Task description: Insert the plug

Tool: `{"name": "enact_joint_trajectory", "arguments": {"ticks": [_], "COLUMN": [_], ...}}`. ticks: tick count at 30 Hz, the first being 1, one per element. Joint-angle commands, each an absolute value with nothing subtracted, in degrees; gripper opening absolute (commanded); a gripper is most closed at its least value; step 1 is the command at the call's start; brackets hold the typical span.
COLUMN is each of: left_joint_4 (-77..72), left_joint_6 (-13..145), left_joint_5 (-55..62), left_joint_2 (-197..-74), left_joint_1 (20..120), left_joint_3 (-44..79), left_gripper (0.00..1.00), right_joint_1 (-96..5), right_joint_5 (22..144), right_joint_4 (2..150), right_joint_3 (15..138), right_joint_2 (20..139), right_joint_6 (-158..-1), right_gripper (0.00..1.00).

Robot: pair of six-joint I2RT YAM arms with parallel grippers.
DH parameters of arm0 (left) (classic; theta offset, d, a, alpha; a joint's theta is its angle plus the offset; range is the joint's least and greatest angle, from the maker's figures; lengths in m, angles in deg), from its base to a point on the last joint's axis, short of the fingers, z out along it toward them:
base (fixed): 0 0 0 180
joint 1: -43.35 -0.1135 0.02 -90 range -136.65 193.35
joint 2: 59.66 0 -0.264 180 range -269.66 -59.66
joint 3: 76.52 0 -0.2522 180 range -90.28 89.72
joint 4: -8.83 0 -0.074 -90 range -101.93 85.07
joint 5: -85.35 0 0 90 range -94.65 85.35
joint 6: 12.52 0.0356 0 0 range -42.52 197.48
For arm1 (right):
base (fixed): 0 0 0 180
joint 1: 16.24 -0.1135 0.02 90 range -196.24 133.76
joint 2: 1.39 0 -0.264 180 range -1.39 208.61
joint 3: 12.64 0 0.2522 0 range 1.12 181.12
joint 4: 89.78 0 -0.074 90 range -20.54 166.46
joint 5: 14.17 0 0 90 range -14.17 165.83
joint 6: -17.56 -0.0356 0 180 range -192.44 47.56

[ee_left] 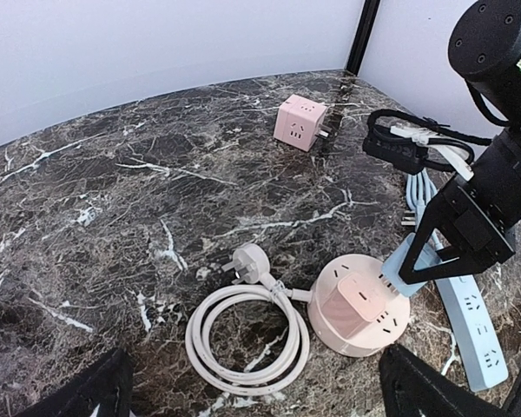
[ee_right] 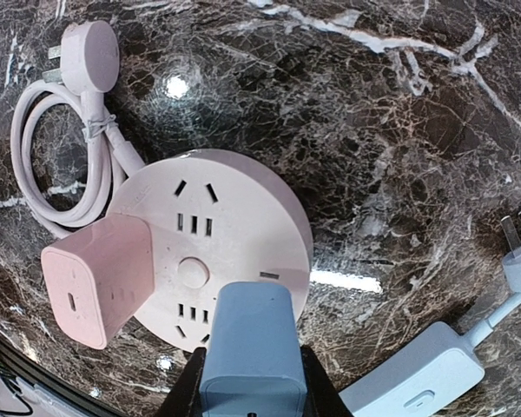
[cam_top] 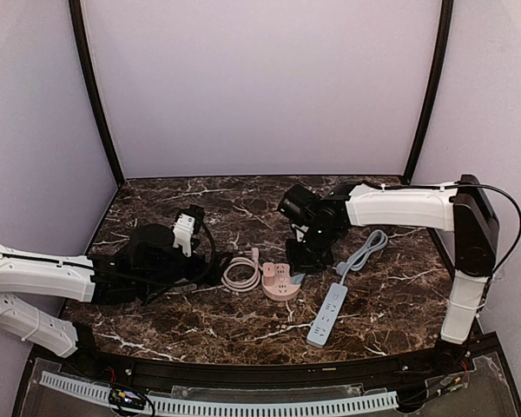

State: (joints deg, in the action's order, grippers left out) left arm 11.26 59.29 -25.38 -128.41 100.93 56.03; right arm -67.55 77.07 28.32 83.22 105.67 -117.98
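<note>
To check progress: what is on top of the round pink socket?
A pink adapter sits on the socket, and a blue plug, held in the right jaws, is over its edge. Several holes show. The plug covers its own pins, so insertion cannot be judged.

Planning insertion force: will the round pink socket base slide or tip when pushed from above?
Probably won't tip: the socket base is wide and flat on the marble. Could slide on that glossy top; the left gripper isn't bracing it. Its coiled cord looks floppy.

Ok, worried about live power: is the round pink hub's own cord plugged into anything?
No, the plug of the hub lies loose on the marble, prongs bare.
</note>
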Motion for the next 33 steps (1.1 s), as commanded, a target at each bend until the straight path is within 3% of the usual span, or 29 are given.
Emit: {"name": "enact_joint_trajectory", "arguments": {"ticks": [1, 33], "left_joint_4": [11.87, 12.44], "left_joint_6": [59.37, 58.27], "left_joint_5": [-24.90, -22.21], "left_joint_2": [-127.49, -125.36], "left_joint_1": [100.76, 100.78], "left_joint_3": [57.30, 58.47], "left_gripper": [0.99, 1.00], "right_joint_1": [-66.83, -66.29], "right_joint_5": [76.03, 68.86], "right_joint_4": [27.32, 20.19], "right_joint_3": [84.69, 90.94], "right_joint_2": [107.69, 118.42], "right_joint_6": [-116.86, -116.94], "right_gripper": [0.00, 0.00]}}
